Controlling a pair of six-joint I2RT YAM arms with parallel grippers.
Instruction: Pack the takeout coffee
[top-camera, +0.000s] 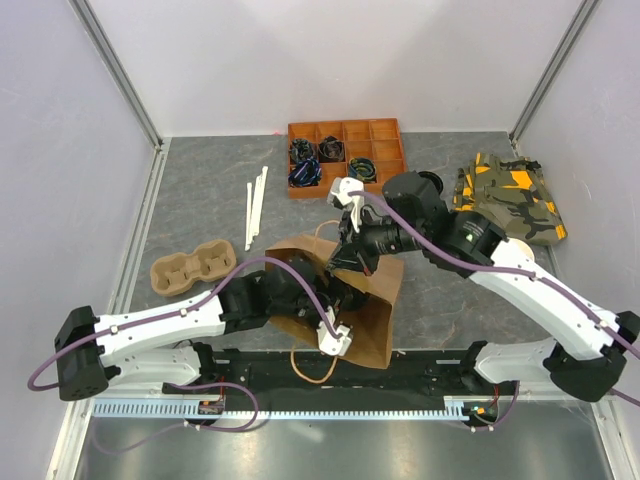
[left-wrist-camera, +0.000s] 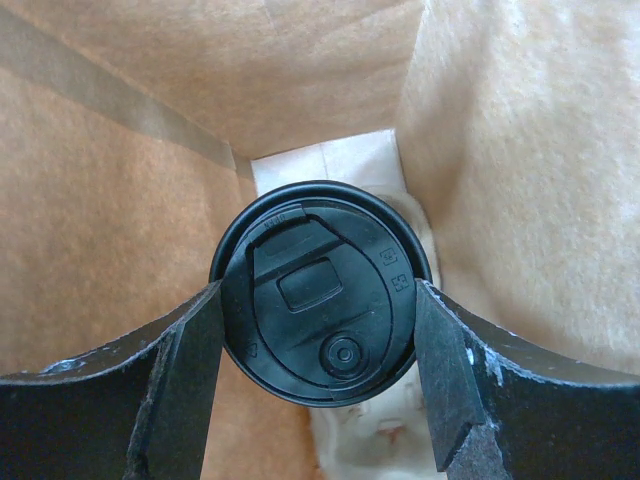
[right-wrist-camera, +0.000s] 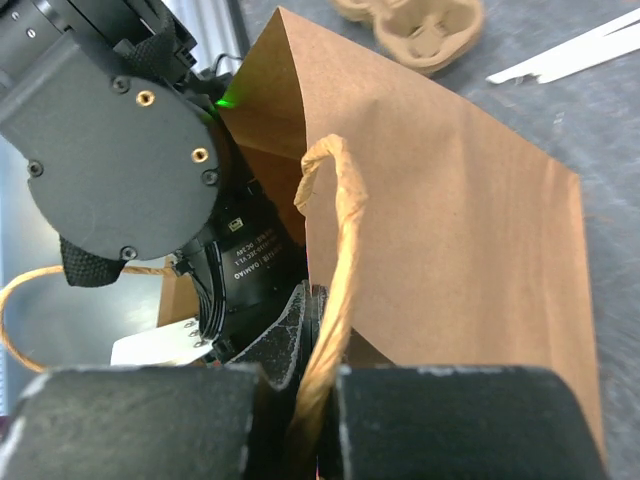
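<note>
The left gripper (left-wrist-camera: 318, 330) is deep inside the bag (left-wrist-camera: 110, 230). Its jaws are spread wide and press on both sides of the cup (left-wrist-camera: 320, 290), right at the lid (left-wrist-camera: 345, 355). So the cup sits between those jaws, in the bag. I cannot tell if it rests on the bottom.

The right gripper (right-wrist-camera: 298, 410) has its jaws shut on the handle (right-wrist-camera: 335, 220), which runs up from between them.

If the left jaws let go too high, the cup could drop, tip and spill. A squeeze at the lid might pop it off. A hard pull on the handle could tear or tilt the bag.
</note>
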